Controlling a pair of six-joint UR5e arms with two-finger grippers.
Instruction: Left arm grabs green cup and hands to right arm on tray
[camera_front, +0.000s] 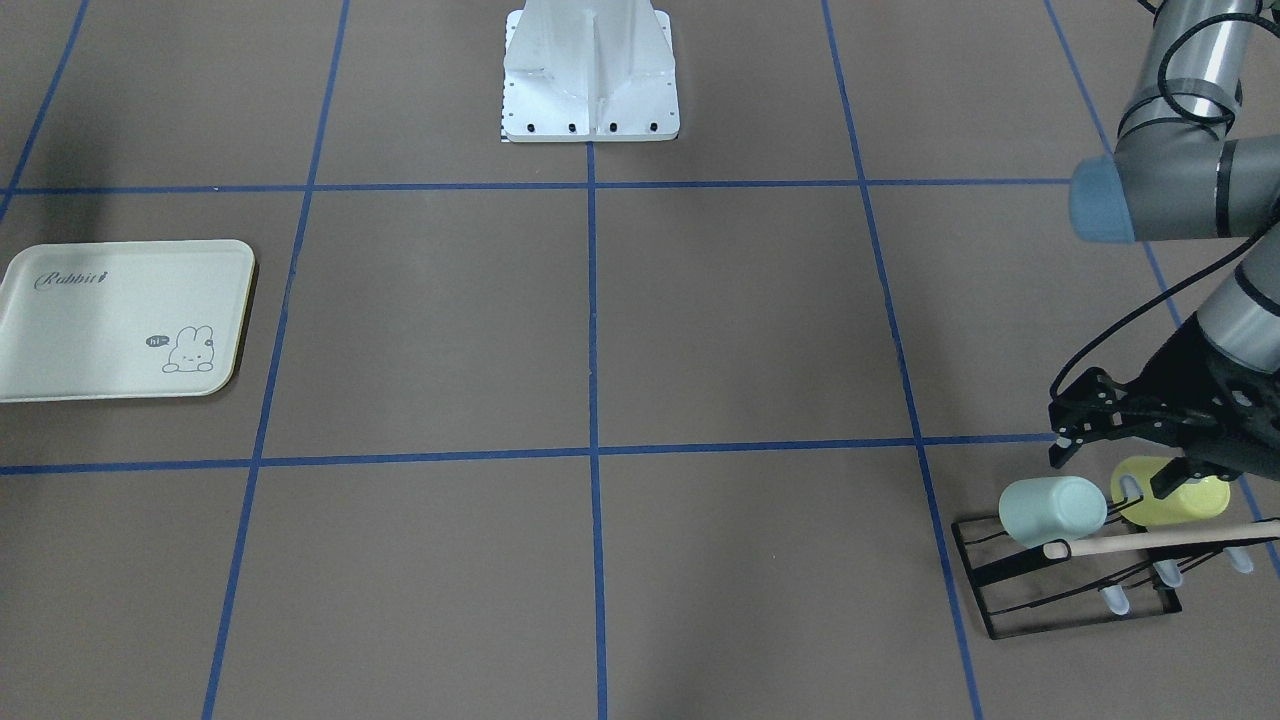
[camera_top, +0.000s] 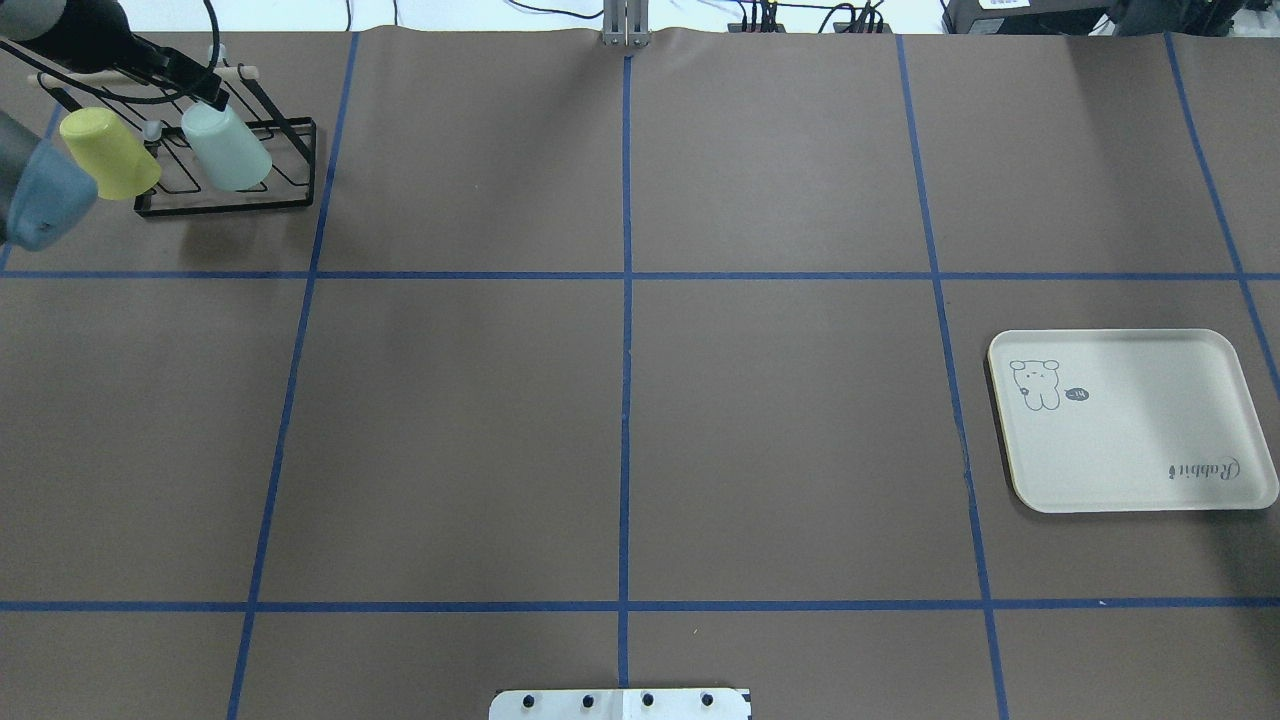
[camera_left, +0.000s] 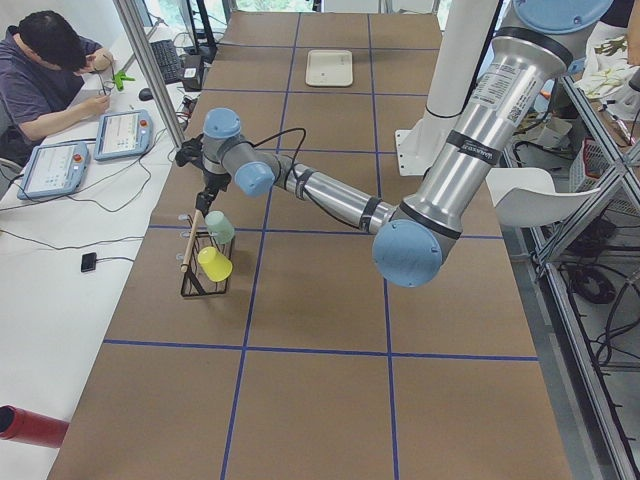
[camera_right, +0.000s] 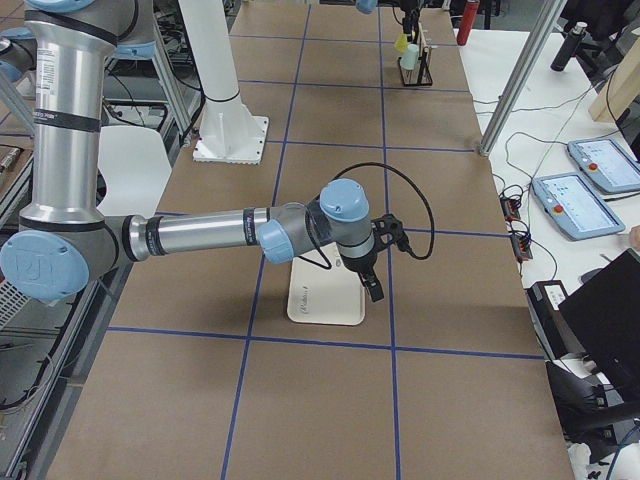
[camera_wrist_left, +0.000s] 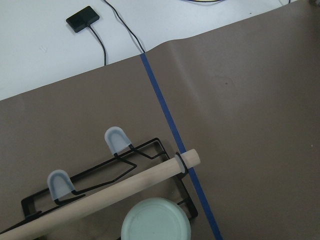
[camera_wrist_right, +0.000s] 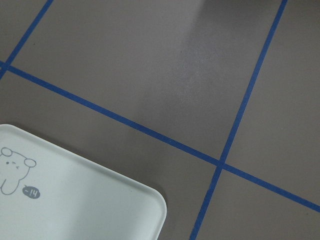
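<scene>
**Pick-up station and drop-off station.** The green cup (camera_front: 1052, 510) is hung mouth-down and tilted on a peg of the black rack (camera_front: 1000, 600), at the far left corner of the surface (camera_top: 780, 430). Its closed base is turned toward the left wrist camera, presumably so that its side wall can be gripped and the cup drawn off the peg. A yellow cup (camera_front: 1185, 495) is hung the same way just beside it, and a wooden bar (camera_front: 1160, 540) is carried across the rack top.

The left arm (camera_front: 1180, 190) is extended over the rack. The left jaws are spread and hold nothing; they are poised just above the 2 cups, nearer the green one. The tray (camera_top: 1130, 440) is laid well apart on the opposite side, with no cup on it. The right arm (camera_right: 200, 235) is held above the tray, apparently to receive the cup. The right jaws are released.

**Counts:** 2 cups (1 green, 1 yellow), 1 rack, 1 bar, 1 tray and 2 arms. In the left wrist view, 2 free pegs are seen.
</scene>
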